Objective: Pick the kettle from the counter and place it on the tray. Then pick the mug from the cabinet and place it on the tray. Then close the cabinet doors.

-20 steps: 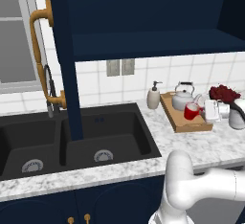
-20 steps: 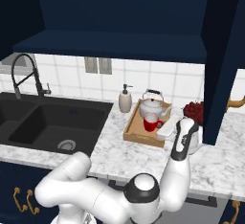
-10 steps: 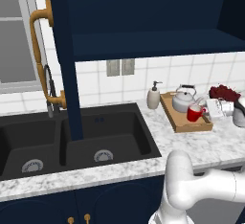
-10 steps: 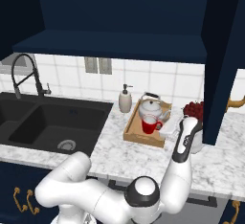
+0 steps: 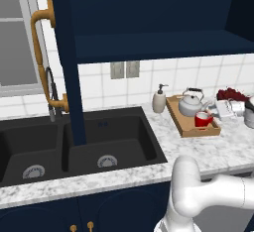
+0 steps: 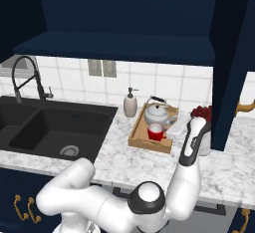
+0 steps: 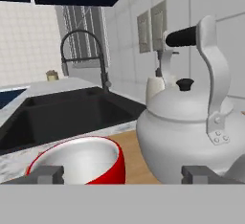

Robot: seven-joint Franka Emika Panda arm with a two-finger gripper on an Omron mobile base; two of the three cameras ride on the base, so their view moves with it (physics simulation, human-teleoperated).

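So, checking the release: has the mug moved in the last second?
Yes. The mug sits a little nearer the front of the tray, just in front of the kettle.

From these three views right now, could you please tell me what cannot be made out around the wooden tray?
- Small red mug: handle and base cut off by the hand view's bottom edge.
- Silver-grey metal kettle: spout only partly seen in the hand view.
- Light-brown wooden tray: its right side is partly hidden by the arm in the right base view.
- Gripper: fingertips too small to tell from the mug, left base view.
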